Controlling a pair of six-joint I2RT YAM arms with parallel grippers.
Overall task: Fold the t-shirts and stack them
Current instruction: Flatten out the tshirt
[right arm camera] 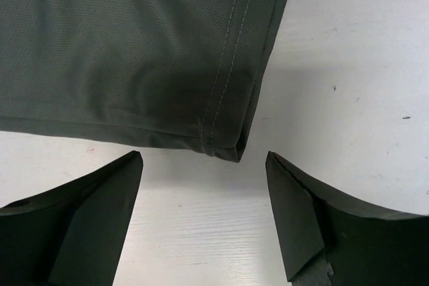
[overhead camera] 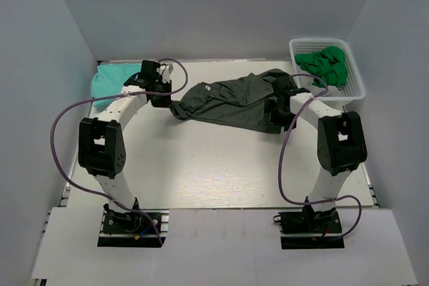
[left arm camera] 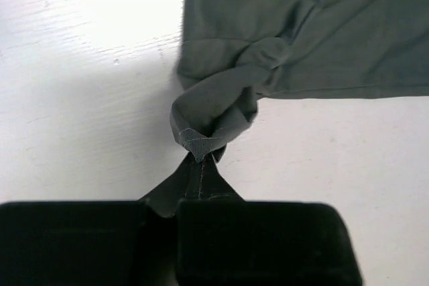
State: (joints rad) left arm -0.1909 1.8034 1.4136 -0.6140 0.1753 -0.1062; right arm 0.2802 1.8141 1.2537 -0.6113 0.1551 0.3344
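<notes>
A dark grey-green t-shirt (overhead camera: 231,102) lies rumpled across the back middle of the table. My left gripper (overhead camera: 164,98) is at its left end, shut on a bunched corner of the cloth. In the left wrist view that corner (left arm camera: 201,132) runs twisted into the closed jaws of the left gripper (left arm camera: 179,205). My right gripper (overhead camera: 276,115) is at the shirt's right end, open. In the right wrist view the stitched hem corner (right arm camera: 231,142) of the shirt lies flat just ahead of the right gripper (right arm camera: 203,165), between the spread fingers and touching neither.
A light mint-teal t-shirt (overhead camera: 107,82) lies folded at the back left, behind the left arm. A white basket (overhead camera: 354,93) at the back right holds bright green t-shirts (overhead camera: 325,65). Grey walls enclose the table on three sides.
</notes>
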